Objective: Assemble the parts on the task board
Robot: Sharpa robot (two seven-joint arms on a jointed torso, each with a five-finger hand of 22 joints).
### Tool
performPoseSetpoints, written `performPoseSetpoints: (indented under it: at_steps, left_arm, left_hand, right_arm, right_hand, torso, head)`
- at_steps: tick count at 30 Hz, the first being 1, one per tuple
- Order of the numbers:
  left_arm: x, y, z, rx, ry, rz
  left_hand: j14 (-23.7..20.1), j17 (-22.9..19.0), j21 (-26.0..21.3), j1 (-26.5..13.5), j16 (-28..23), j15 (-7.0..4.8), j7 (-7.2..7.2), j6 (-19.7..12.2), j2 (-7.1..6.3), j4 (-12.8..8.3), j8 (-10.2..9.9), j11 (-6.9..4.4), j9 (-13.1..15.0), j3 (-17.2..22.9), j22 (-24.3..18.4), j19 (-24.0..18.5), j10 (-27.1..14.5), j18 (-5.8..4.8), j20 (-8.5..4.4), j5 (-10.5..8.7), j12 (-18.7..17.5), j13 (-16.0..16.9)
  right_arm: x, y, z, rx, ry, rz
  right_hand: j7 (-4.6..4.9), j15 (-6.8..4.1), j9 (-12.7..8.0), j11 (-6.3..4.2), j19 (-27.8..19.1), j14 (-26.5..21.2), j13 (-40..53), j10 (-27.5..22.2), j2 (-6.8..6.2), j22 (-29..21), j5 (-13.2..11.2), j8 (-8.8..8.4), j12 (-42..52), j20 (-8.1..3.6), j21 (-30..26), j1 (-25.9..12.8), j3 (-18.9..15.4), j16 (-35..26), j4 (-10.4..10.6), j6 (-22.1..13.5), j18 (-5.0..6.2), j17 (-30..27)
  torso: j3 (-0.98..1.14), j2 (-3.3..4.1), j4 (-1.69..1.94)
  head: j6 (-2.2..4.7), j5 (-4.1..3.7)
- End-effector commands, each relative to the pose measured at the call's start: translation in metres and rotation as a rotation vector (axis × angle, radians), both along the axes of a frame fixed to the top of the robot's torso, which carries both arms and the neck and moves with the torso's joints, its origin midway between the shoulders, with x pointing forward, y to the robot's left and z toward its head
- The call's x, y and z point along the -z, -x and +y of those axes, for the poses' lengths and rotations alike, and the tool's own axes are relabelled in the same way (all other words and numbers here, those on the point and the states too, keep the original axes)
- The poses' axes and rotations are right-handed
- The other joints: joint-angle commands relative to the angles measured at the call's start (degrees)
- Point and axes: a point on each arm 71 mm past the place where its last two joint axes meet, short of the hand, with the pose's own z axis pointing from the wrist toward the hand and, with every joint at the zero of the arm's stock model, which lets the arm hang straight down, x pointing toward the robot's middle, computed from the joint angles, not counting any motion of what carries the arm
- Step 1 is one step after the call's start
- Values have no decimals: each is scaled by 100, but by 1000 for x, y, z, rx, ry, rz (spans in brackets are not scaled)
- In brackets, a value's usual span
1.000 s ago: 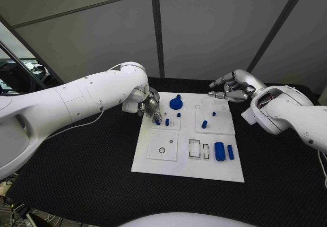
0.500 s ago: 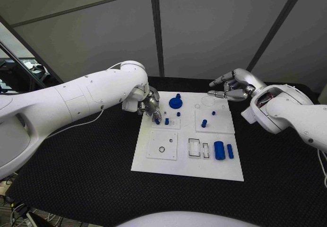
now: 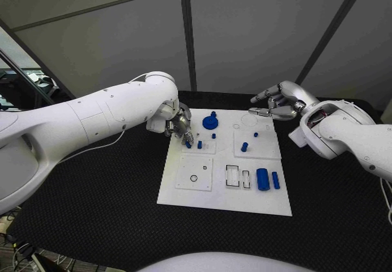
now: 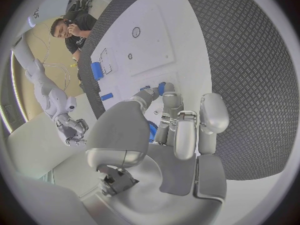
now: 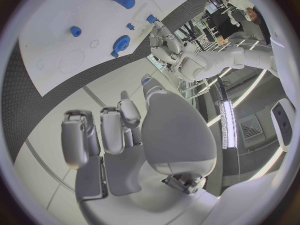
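Blue plastic peg [image 3: 188,145]: light, stiff, slick; grip its upper sides.
Left hand [image 3: 178,126]: fingertips at the peg; grasp unclear.
Right hand [image 3: 276,105]: curled, empty.

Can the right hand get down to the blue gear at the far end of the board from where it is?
Probably yes: the right hand hovers off the task board's far right corner holding nothing, and nothing stands between it and the blue gear.
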Motion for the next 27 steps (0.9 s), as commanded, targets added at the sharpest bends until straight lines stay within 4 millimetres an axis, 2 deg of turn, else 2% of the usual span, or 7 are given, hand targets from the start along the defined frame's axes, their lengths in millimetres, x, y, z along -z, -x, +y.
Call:
performPoseSetpoints:
  at_steps: [1,7,14,22,23,24,27]
  left_arm:
    - [5,2,-3,18,-5,14]
    - [7,2,-5,18,-7,26]
    - [8,2,-7,18,-4,32]
    - [9,4,-9,19,0,45]
    - [9,4,-9,19,0,46]
    - [9,4,-9,19,1,48]
    - [9,4,-8,19,0,51]
  left_hand:
    - [450,1058,-7,13,13,-25,-12,-47,0,-1228,-25,-44,15,1289,103,7,39,-61,6,-22,-12,-8]
    - [447,1055,-34,-48,11,-18,-16,-103,19,-1073,-37,-44,102,1265,101,-12,32,-58,17,-189,-10,-11]
    - [443,1054,-90,-226,12,-30,-69,-172,93,-748,-52,-74,239,1199,86,-29,43,-52,18,-809,17,-3]
    - [446,1060,-121,-367,20,-43,-107,-171,49,-545,-59,-95,317,1143,80,-23,51,-52,8,-887,52,15]
    - [447,1061,-124,-371,21,-45,-116,-172,42,-531,-63,-101,324,1136,79,-21,53,-51,5,-958,57,17]
    - [447,1061,-134,-379,22,-56,-143,-170,17,-480,-75,-121,348,1111,78,-15,61,-50,-6,-1231,77,28]
    - [451,1070,-141,-400,30,-63,-151,-151,-12,-427,-83,-126,366,1086,78,-6,66,-53,-10,-1339,94,38]
  right_arm:
    - [-2,1,2,-11,-4,-5]
    - [-2,1,3,-13,-4,-5]
    - [-2,1,3,-14,-4,-5]
    - [-2,1,3,-14,-4,-5]
    - [-2,1,3,-14,-4,-5]
    - [-2,1,3,-14,-4,-5]
    - [-2,1,3,-14,-4,-5]
  right_hand:
    - [0,-43,-2,-24,358,248,5,11,7,1119,-33,-28,35,-28,-15,-27,14,-17,2,35,23,1]
    - [0,-43,-2,-24,358,248,5,11,7,1119,-33,-28,35,-28,-15,-27,14,-17,2,35,23,1]
    - [0,-43,-2,-24,358,248,5,11,7,1119,-33,-28,35,-28,-15,-27,14,-17,2,35,23,1]
    - [0,-43,-2,-24,358,248,5,11,7,1119,-33,-28,35,-28,-15,-27,14,-17,2,35,23,1]
    - [0,-43,-2,-24,358,248,5,11,7,1119,-33,-28,35,-28,-15,-27,14,-17,2,35,23,1]
    - [0,-43,-2,-24,358,248,5,11,7,1119,-33,-28,35,-28,-15,-27,14,-17,2,35,23,1]
    - [0,-43,-2,-24,358,248,5,11,7,1119,-33,-28,35,-28,-15,-27,14,-17,2,35,23,1]
  torso:
    - [1,-2,1]
    - [2,-1,-3]
    - [3,-3,2]
    - [2,-6,3]
    - [2,-6,3]
    - [-1,-6,2]
    - [1,-5,0]
  head:
    - [-8,0]
    - [-23,-7]
    - [-32,-14]
    - [-34,-20]
    - [-34,-20]
    - [-35,-21]
    - [-37,-19]
